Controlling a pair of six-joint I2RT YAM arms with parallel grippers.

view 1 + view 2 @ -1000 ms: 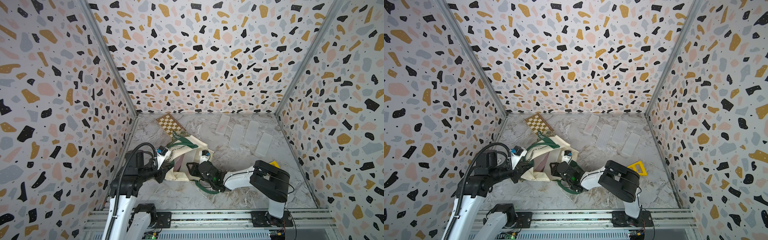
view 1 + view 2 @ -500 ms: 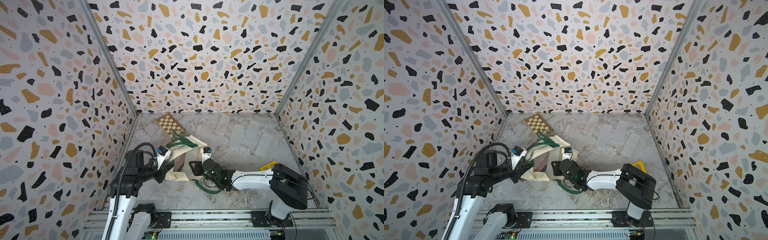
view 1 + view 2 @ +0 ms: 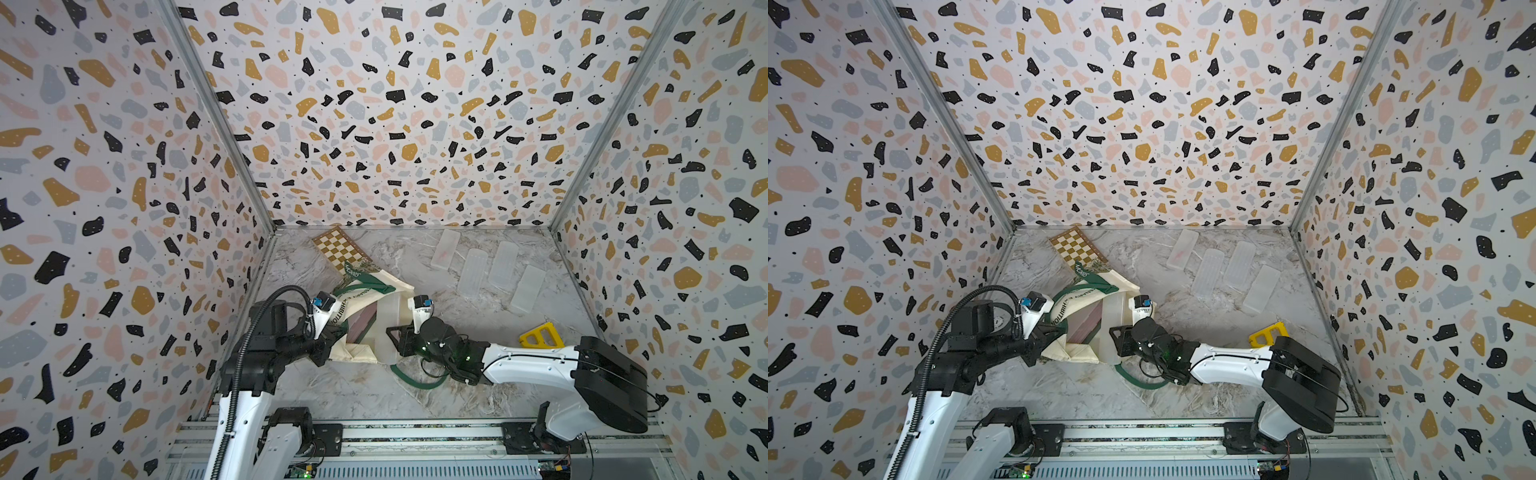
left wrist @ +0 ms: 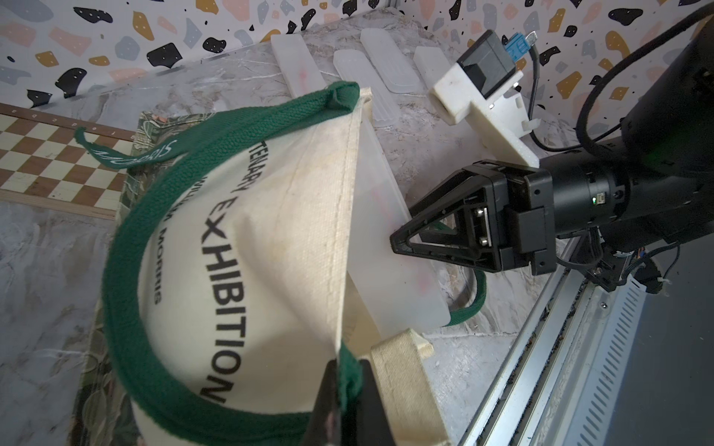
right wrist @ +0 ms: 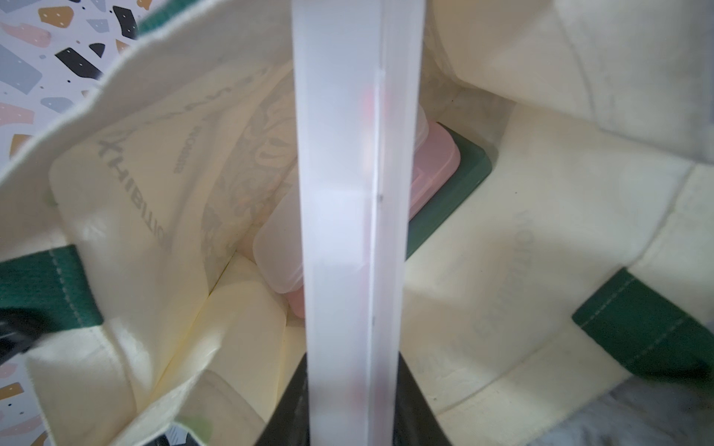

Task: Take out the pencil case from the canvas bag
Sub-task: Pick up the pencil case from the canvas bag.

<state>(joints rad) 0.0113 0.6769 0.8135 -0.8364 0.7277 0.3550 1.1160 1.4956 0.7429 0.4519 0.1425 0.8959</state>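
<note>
Pencil case [image 5: 344,193]: frosted, see-through, long and flat. It sits at the mouth of the canvas bag [image 4: 270,231], one long edge tucked behind the cream rim and the other in the right claw. How much is inside I cannot tell.

Right claw [image 4: 402,239]: narrow, pinching the case across its thin sides. In the right wrist view the case runs straight out between the jaws.

Left claw [image 4: 349,401]: closed tight on the rim where the green strap [image 4: 119,270] is sewn on, holding the mouth open.

Inside the bag: a pink case [image 5: 436,162], a clear one [image 5: 278,255] and a green one [image 5: 456,185], lying flat at the bottom.

Step in hand, as I read it: drawing the held case clear of the mouth.
- Pull straight back across the case's own length, away from the opening, so no corner hooks the rim.
- Go slowly. The plastic looks slick and the grip sits on one long edge, so the case may swivel.
- The left claw should hold firm, or the bag will drag along.
- Mind the loose strap loop [image 3: 415,378] under the right arm.
- Set it beside the frosted cases [image 3: 473,270] lying close together near the back.
</note>
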